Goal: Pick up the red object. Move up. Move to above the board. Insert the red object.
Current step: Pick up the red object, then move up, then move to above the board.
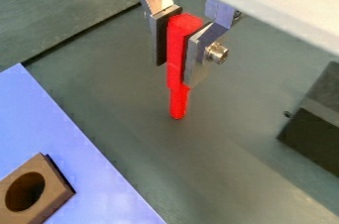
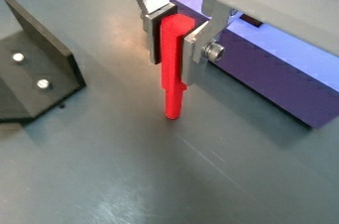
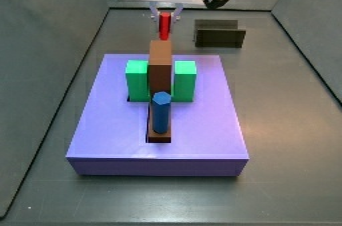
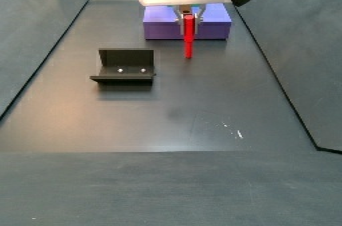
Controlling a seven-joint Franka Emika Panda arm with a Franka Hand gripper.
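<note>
Red object [image 2: 172,74] clamped in my gripper [image 2: 180,36], silver fingers [image 1: 199,50] pinching its upper part, peg hanging straight down, tip clear of grey floor [image 4: 160,120]. Board [image 3: 159,82] sits on purple platform [image 3: 201,120] between green blocks [image 3: 138,80], blue peg [image 3: 159,112] standing in it. Fixture [image 4: 123,67] off to side. I'm beside platform, not over board.

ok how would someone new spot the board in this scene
Start at the big purple platform in a side view. On its top, between two green blocks, runs the board, a long narrow brown piece with a blue peg standing at its near end. It is the only brown thing; the red peg hangs beyond it in the gripper.
</note>
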